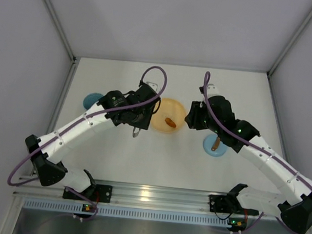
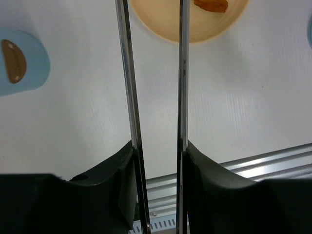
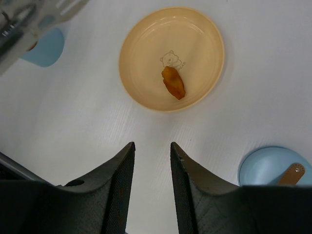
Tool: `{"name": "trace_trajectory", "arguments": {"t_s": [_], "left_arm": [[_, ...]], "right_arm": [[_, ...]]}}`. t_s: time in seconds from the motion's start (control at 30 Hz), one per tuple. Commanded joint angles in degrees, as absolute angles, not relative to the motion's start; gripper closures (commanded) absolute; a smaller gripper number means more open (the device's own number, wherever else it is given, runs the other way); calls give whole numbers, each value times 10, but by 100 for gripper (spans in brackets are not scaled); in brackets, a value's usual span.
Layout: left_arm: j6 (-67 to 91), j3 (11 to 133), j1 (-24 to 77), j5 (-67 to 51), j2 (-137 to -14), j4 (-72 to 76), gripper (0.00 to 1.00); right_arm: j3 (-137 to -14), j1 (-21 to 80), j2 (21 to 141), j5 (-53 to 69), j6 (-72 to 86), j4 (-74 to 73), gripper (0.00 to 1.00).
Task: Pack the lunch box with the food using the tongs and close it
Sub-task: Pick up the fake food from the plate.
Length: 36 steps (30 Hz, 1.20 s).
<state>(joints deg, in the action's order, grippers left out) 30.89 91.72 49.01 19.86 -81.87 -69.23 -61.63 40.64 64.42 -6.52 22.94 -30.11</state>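
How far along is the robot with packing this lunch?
Seemingly late: a brown piece already shows in the light blue cylindrical tub. In hand: the left end effector holds slim silver metal tongs toward the flat round orange plate, where one orange food piece lies. Remaining: pack it, then fit the round blue lid.

Desk: How do the surfaces read?
Operator: From my console, the tongs (image 2: 129, 97) are polished, mirror-bright metal. The plate (image 3: 141, 53) is smooth, slightly glossy plastic and the lunch-box lid (image 2: 36, 68) is smooth plastic. The fingers (image 3: 119, 195) on my right gripper (image 3: 152, 145) look matt black and finely textured, the table (image 2: 243, 107) matt white, faintly grained
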Motion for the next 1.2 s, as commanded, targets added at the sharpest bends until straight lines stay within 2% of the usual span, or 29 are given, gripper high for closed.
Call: {"name": "trace_trajectory", "arguments": {"t_s": [0.0,0.4,1.17], "left_arm": [[325,877,507,158,-823,-614,58],[380,780,548,79,-884,-505,55],[434,741,566,88,-949,-460,51]], "right_arm": [[-637,405,619,-88,222,-320,65],[-624,405,604,-95,220,-325,64],[-613,403,600,-89,204,-321,64]]}}
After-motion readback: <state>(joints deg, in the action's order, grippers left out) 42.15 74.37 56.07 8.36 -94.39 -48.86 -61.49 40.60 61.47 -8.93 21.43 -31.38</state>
